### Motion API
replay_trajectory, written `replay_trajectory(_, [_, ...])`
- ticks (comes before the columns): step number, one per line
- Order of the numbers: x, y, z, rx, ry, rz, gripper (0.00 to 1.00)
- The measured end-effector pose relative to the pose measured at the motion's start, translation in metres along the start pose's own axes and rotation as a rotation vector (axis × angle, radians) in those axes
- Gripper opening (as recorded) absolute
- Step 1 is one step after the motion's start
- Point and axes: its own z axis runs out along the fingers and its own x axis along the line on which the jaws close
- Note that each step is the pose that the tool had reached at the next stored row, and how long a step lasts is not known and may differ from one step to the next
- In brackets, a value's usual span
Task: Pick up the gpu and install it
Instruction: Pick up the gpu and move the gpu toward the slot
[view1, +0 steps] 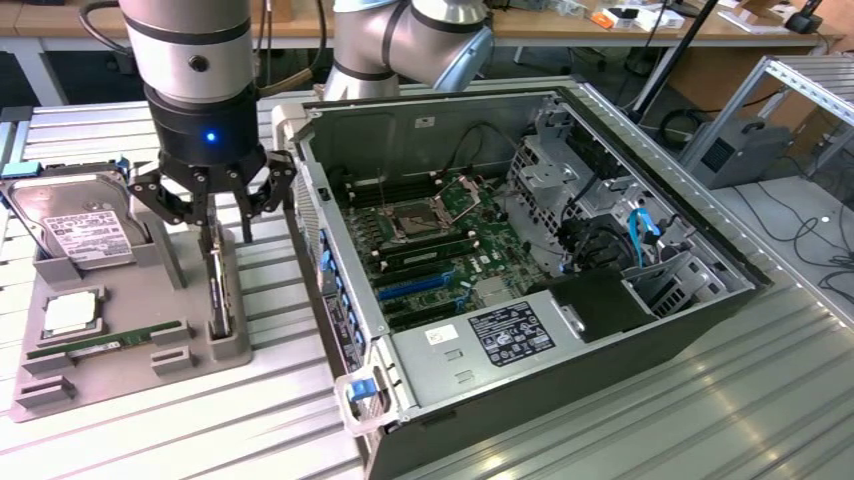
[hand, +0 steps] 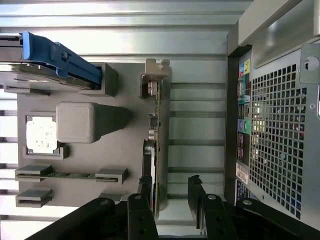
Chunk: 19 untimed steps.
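Note:
The gpu (view1: 218, 290) stands on edge in a slot of the grey holder tray (view1: 120, 385), at the exterior view's left. In the wrist view the gpu (hand: 155, 140) is edge-on: a thin green board with a silver bracket (hand: 156, 70) at its far end. My gripper (view1: 222, 232) hangs straight over the card's top edge, open. In the wrist view the card's near end runs in between the two dark fingers of the gripper (hand: 170, 187), closer to one finger (hand: 145, 186) than the other. Nothing is gripped.
The tray also holds a hard drive (view1: 83, 232) with a blue rail (hand: 62, 57), a square processor (view1: 67, 315) and a RAM stick (view1: 114, 343). The open computer case (view1: 694, 300) lies close beside the tray, motherboard (view1: 441, 240) and blue slot (view1: 411, 287) facing up. Ribbed metal table (view1: 667, 420) underneath.

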Motion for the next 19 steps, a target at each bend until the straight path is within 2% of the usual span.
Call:
replay_trajectory(6, [0.004, -0.0010, 0.0027, -0.0002, -0.0003, 0.000, 0.42])
replay_trajectory(16, [0.014, -0.0025, 0.0206, 0.0000, -0.0001, -0.001, 0.42])
replay_trajectory(19, [0.015, 0.0004, 0.0249, 0.0000, -0.0001, -0.001, 0.42])
